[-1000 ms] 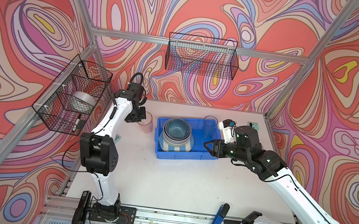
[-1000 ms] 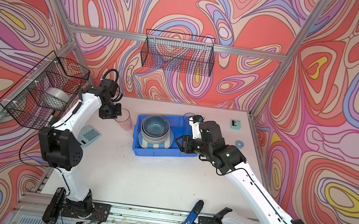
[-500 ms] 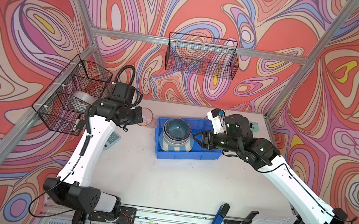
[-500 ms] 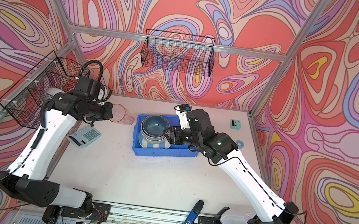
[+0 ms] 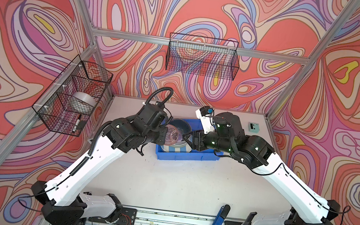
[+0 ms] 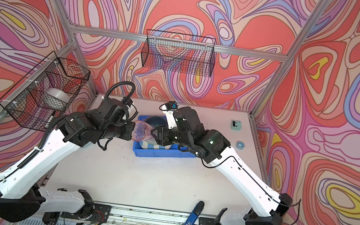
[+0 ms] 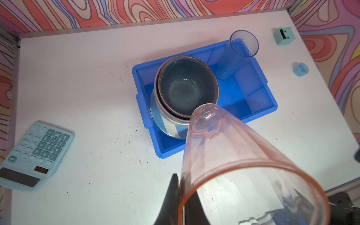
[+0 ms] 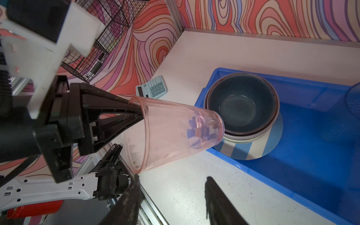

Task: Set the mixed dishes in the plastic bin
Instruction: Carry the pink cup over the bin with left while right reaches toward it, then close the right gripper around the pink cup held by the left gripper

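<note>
My left gripper [image 7: 180,179] is shut on the rim of the pink cup [image 7: 233,155], one finger inside and one outside. The cup [image 5: 174,136] lies on its side in the air over the left end of the plastic bin [image 5: 192,156], base toward my right gripper [image 5: 191,138]. That gripper [image 8: 172,177] is open and empty, close to the cup [image 8: 171,132]. In the bin [image 7: 253,93] a dark blue bowl [image 7: 185,87] sits nested in a lavender bowl [image 8: 243,137] on a blue-and-white striped plate [image 8: 253,150]. A translucent blue cup [image 7: 235,56] stands in the bin's far right corner.
A pale teal calculator [image 7: 37,153] lies left of the bin. A small blue tape roll [image 7: 300,69] and a teal box [image 7: 284,36] lie to its right. Black wire baskets hang on the left wall [image 5: 73,98] and back wall [image 5: 202,56]. A blue tool [image 5: 218,221] lies at the front rail.
My left arm has swung right from the table's left side, carrying the pink cup over the bin. The right gripper has moved left across the bin toward the cup.
</note>
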{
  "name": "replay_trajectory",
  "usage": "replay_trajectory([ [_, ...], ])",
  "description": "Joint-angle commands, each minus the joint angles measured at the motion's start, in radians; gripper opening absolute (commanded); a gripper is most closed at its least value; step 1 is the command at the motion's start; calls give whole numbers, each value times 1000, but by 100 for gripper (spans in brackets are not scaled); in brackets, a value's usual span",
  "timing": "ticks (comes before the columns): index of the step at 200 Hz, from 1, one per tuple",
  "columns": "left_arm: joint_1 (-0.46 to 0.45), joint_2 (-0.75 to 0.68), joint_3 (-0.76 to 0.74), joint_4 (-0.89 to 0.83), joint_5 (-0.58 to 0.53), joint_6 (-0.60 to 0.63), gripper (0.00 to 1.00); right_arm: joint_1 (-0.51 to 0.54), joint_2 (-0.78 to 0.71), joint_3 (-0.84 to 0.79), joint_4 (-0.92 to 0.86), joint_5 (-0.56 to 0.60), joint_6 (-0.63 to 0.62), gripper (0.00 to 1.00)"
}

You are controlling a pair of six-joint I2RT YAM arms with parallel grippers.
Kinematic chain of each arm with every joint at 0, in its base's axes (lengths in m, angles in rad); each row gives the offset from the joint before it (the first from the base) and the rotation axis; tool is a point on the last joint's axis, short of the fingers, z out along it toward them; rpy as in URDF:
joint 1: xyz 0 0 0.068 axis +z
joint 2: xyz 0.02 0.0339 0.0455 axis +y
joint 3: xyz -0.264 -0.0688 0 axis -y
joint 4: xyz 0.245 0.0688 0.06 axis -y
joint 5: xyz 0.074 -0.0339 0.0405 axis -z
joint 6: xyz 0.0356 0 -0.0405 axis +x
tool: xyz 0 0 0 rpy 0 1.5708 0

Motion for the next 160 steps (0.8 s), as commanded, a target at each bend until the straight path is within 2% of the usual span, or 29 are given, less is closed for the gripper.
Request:
replay_trajectory([
  [1, -42, 14, 11, 14, -155, -47, 0, 18, 11, 19, -8, 19, -8, 55],
  [44, -100, 50, 55, -5, -212, -89, 0, 35, 40, 12, 24, 46, 23, 54],
  [112, -171, 50, 61, 26, -232, -122, 0, 51, 95, 33, 36, 173, 78, 49],
  [160, -174, 27, 44, 61, -182, -116, 0, 51, 127, 60, -14, 221, 101, 43],
])
